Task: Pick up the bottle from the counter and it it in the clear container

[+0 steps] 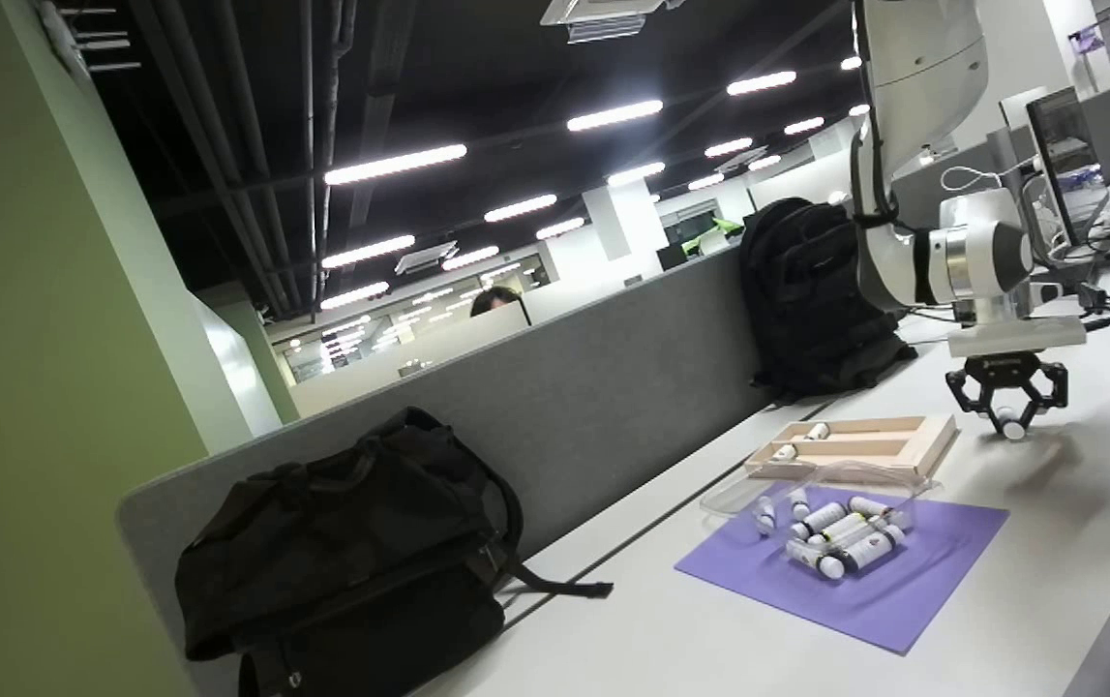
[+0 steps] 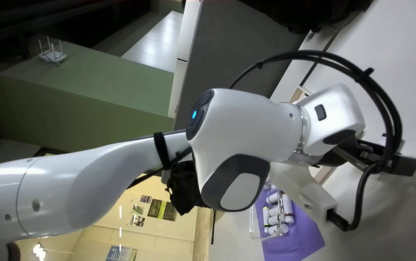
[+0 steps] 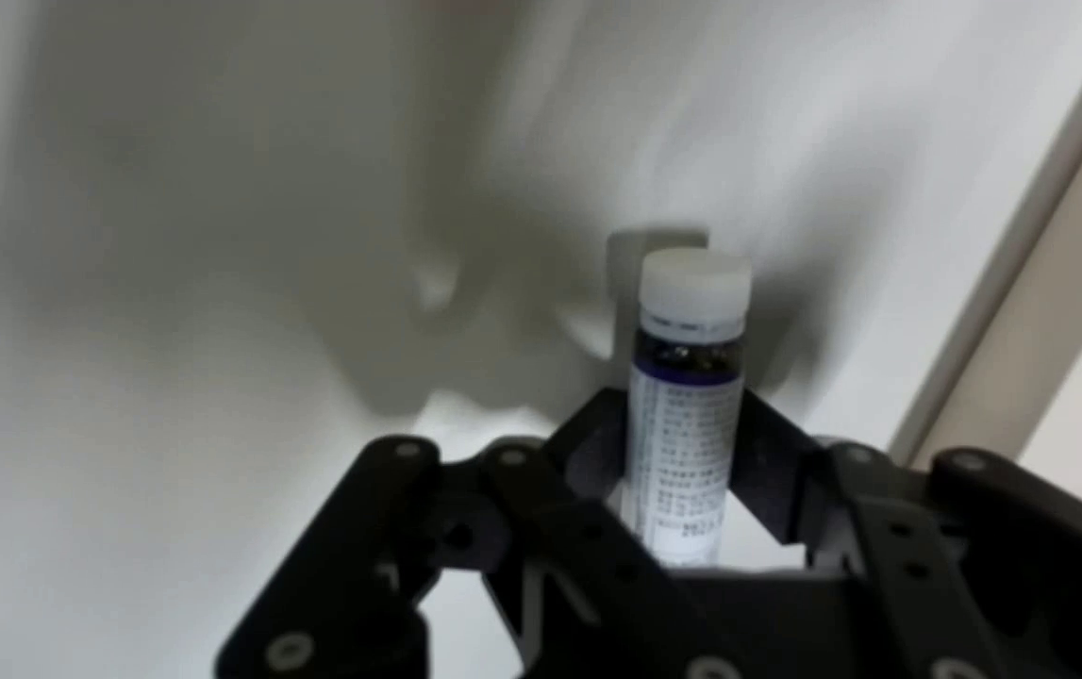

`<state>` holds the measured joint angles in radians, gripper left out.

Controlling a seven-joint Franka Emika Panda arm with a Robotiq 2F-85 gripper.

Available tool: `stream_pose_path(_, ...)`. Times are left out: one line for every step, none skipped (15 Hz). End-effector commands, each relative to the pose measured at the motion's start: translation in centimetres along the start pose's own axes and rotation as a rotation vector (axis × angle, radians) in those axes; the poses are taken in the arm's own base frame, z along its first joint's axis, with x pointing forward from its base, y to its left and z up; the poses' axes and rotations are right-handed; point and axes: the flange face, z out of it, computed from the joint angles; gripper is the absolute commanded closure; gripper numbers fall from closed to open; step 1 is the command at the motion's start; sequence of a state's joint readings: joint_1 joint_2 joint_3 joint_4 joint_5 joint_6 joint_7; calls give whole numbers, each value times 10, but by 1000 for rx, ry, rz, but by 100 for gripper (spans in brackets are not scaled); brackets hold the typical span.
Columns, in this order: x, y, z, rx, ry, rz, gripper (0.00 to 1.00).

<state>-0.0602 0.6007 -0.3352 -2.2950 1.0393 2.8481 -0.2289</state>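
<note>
1 bottle (image 3: 682, 424) in the pinch, low at the counter (image 1: 1029, 581)!

Clamped from both sides now, with 2 black fingers (image 3: 772, 462) pressing against its label (image 3: 687, 462) in the wrist view. White cap (image 3: 694, 292) towards the top of that view, then a dark neck, then a purple band, then small print mostly too blurred to read. Across to an exterior view for the gripper (image 1: 1009, 420), aimed straight down, pinching that bottle just beside the pale wooden tray (image 1: 937, 450). Touching the counter or hanging just over it? Cannot tell from these angles. Outside the clear container (image 2: 252, 223), mind, near it but apart. Over to that container, on the purple mat (image 1: 932, 586), with several white-capped bottles (image 1: 869, 549) inside, mostly lying down. Up to the tray, with 2 other bottles (image 1: 817, 432) in sight towards 1 end. Along the counter's edge, a grey partition (image 1: 632, 416), with 1 black bag (image 1: 342, 561) slumped in front of it and 1 black backpack (image 1: 806, 300) farther along. Round to an exterior view now, with a big white arm (image 2: 244, 127) right across the middle, hiding most of the gripper and covering part of that container!
</note>
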Motion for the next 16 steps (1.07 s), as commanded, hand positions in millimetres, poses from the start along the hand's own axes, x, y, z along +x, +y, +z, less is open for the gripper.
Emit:
stream_pose_path(-33,-11,-30,-49,-112,-26,86)
stream_pose_path(-43,-18,-42,-55,-141,-59,86)
stream_pose_path(-51,-25,-52,-67,-170,-87,86)
stream_pose_path(-60,-34,-64,-66,-187,-115,86)
stream_pose_path(-68,-45,-78,-43,-190,-153,86)
stream_pose_path(-77,-55,-92,-22,-195,-189,86)
stream_pose_path(-85,-66,-106,28,-186,-237,86)
stream_pose_path(-88,-78,-124,63,-155,-283,86)
stream_pose_path(-97,-89,-132,90,-159,-330,86)
stream_pose_path(-107,-100,-139,122,-171,-364,86)
stream_pose_path(-116,-110,-145,160,-185,-385,86)
stream_pose_path(-126,-119,-149,193,-199,-401,86)
stream_pose_path(-137,-127,-149,216,-214,-416,86)
stream_pose_path(-147,-134,-146,229,-231,-429,86)
stream_pose_path(-158,-139,-139,237,-246,-444,86)
stream_pose_path(-168,-143,-132,247,-258,-460,86)
